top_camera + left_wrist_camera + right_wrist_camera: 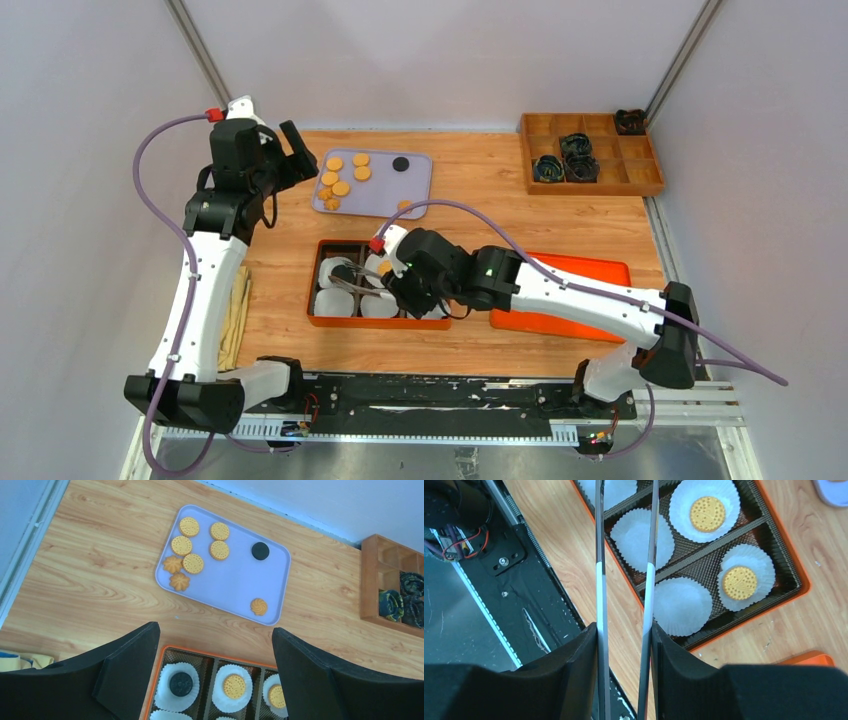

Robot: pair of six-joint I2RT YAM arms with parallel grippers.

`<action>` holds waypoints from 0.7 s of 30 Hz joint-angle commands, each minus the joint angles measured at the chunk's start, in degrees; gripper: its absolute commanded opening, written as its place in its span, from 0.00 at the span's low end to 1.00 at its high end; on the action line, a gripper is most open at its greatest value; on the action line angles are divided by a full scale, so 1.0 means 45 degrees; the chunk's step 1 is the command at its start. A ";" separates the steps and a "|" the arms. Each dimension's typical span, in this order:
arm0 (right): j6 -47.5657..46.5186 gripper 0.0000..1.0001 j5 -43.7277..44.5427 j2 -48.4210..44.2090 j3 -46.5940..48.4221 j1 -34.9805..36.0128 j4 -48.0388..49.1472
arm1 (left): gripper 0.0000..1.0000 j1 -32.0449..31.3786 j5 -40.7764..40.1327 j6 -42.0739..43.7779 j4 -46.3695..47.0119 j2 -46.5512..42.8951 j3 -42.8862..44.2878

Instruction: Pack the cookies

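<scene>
Left pincer [214,630] gaped wide and empty above the worktop [100,580]. Right pincer [624,635] clamped metal tongs [599,580], which reached over the orange box [804,580]. Most cookies [193,563] lay on the lavender tray [235,590]. A few sat in the box's paper liners [641,535].

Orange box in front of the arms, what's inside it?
White paper liners in dark compartments. The far row holds one black cookie and two golden cookies; the near liners look empty. From above, the right gripper and its tongs hide part of the box.
</scene>
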 commanded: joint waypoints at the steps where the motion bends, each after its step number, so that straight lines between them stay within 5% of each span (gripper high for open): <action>1: 0.0485 0.00 -0.0164 0.0178 -0.0086 0.0628 -0.0171 | 0.89 -0.0004 0.0015 -0.0013 -0.0201 -0.0364 -0.0133; 21: 0.0226 0.00 -0.0862 0.2420 0.1289 0.0863 -0.0119 | 0.89 -0.0004 -0.0131 0.0101 -0.0195 -0.0440 -0.0354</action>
